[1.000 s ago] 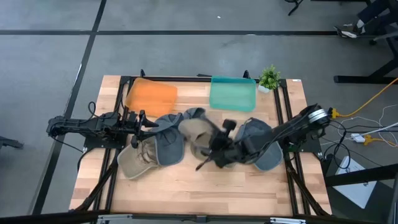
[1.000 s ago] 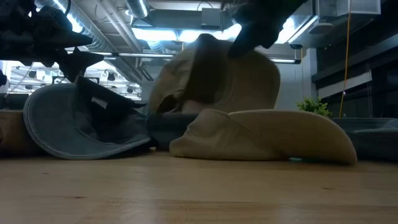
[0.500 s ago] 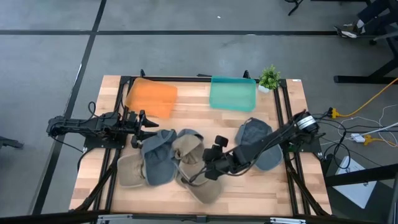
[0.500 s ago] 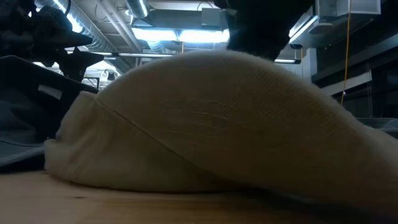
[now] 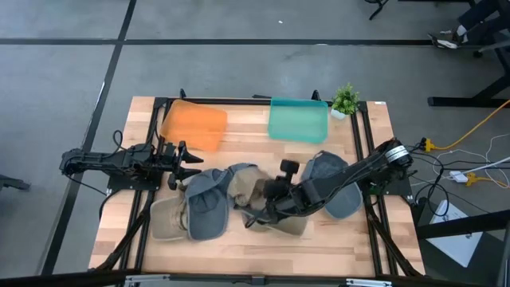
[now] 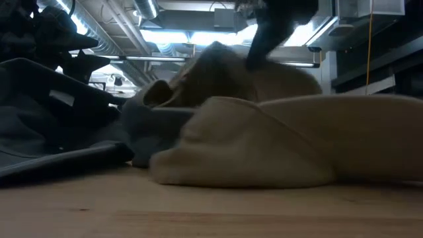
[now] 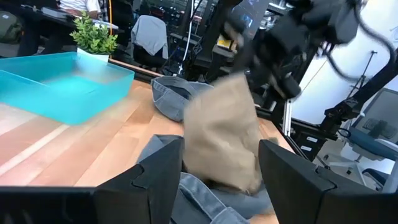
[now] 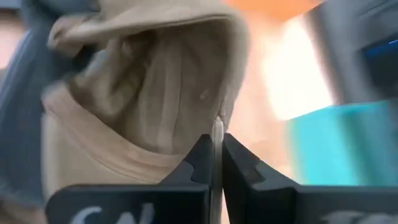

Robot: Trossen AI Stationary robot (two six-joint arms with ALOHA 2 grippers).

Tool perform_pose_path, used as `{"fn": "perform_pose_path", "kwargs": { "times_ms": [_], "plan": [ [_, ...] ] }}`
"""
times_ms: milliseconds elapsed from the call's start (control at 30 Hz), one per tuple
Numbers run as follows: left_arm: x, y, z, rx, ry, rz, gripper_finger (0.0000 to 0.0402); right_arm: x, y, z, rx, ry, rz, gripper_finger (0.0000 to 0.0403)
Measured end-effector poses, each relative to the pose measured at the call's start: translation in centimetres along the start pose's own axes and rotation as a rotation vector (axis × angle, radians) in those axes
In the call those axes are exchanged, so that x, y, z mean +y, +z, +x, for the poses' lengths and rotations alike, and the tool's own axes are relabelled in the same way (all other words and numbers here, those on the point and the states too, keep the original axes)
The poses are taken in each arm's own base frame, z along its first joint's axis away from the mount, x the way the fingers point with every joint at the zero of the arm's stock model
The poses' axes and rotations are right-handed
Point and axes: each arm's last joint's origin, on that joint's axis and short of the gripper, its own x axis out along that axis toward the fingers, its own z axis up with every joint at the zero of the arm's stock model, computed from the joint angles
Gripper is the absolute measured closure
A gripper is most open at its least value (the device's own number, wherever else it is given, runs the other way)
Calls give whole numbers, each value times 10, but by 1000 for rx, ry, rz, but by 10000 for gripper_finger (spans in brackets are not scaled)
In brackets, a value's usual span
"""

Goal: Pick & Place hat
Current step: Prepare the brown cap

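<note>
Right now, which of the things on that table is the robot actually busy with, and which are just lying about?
In the job:
- tan hat, pinched by the right gripper
- orange tray and teal tray, likely drop-off spots

Lying about:
- grey hats, one under the right arm
- another tan hat
- small plant
- left gripper, open, waiting

Tan hat (image 5: 253, 193), grey-blue hats (image 5: 205, 209), orange tray (image 5: 194, 124), teal tray (image 5: 298, 121).
</note>
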Motion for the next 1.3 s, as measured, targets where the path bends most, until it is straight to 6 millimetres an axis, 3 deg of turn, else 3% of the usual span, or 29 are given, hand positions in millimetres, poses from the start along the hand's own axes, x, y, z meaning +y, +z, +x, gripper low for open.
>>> {"fn": "perform_pose_path", "kwargs": {
  "times_ms": [267,433,667,800,967,1133,1300],
  "plan": [
    [0,0,0,-4,-1,0,194,-50,26,-47,-76,-444,-271,387],
    [0,1,0,-7,-2,0,194,-51,23,-45,-96,-574,-288,387],
    [0,1,0,-8,-2,0,194,-8,-10,2,-32,-475,-227,387],
    [0,1,0,-8,-3,0,194,21,-23,23,-53,-379,-177,364],
    [0,1,0,-7,-3,0,194,40,-26,26,-53,-207,-55,333],
    [0,1,0,-7,-2,0,194,46,-28,26,27,-32,181,311],
    [0,1,0,-7,-3,0,194,53,-27,26,128,171,305,266]
  ]
}}
